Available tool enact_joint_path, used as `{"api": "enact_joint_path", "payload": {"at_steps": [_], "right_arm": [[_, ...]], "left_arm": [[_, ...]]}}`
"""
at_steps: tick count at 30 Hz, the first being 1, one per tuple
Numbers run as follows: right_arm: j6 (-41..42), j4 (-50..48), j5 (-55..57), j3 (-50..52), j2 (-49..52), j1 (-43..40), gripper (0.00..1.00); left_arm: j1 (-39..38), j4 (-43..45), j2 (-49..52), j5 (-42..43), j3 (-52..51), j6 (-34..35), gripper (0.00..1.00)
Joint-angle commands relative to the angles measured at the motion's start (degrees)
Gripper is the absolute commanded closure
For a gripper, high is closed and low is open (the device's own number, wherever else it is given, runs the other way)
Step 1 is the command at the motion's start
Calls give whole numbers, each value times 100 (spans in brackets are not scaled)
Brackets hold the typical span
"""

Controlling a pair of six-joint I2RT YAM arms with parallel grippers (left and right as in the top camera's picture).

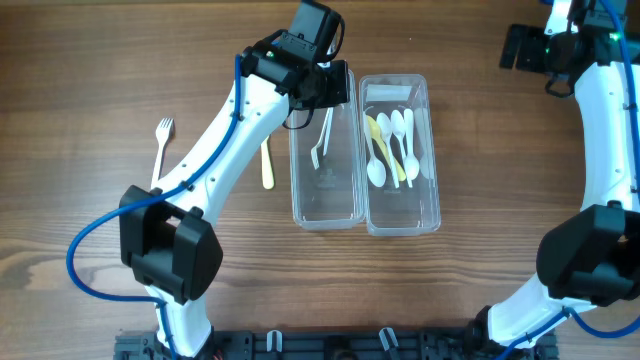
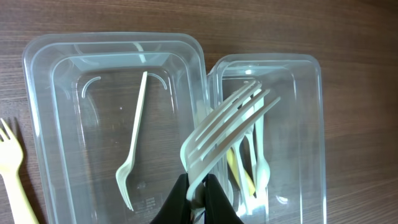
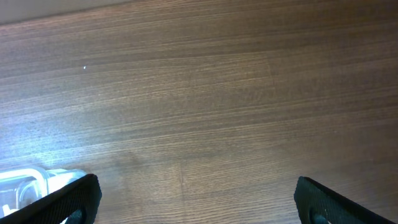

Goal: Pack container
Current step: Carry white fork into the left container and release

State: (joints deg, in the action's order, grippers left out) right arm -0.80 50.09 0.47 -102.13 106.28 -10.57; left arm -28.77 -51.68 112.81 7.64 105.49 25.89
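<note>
Your left gripper (image 2: 199, 196) is clamped tight on the handle of a white fork (image 2: 227, 121), tines up and angled to the right. From the wrist view, those tines hang over the 2 touching rims, between the fork container (image 2: 37, 93) and the spoon container (image 2: 308, 124).

That is your main risk. Let go here and the fork could land across the rims, or slide in among the spoons (image 1: 384, 140). The grip sits high on a thin, slick handle, so the fork may also swing as you move. Bring it over the fork container, above the 1 fork (image 2: 134, 137) lying on its floor, before you release.

Only the left wrist camera shows the clamp and where the tines point. In the overhead view the gripper body covers the grip, and I cannot say for sure which white sliver there is the held fork. The overhead alone shows what is left: 1 loose white fork (image 1: 161, 148) and 1 cream fork (image 1: 267, 165) on the table (image 3: 199, 93), left of the containers.

Your right gripper (image 3: 196, 202) has its jaws wide apart over bare wood, well clear and holding nothing.
</note>
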Motion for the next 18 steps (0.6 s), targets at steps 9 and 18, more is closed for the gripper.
{"api": "enact_joint_path", "payload": {"at_steps": [9,18], "right_arm": [[-70,-13,37,-59,-74,20,0],[-70,-13,37,-59,-74,20,0]], "left_arm": [[76,46,-35,-59,9,-232,53],[1115,11,-544,-149,98,-310,53]]}}
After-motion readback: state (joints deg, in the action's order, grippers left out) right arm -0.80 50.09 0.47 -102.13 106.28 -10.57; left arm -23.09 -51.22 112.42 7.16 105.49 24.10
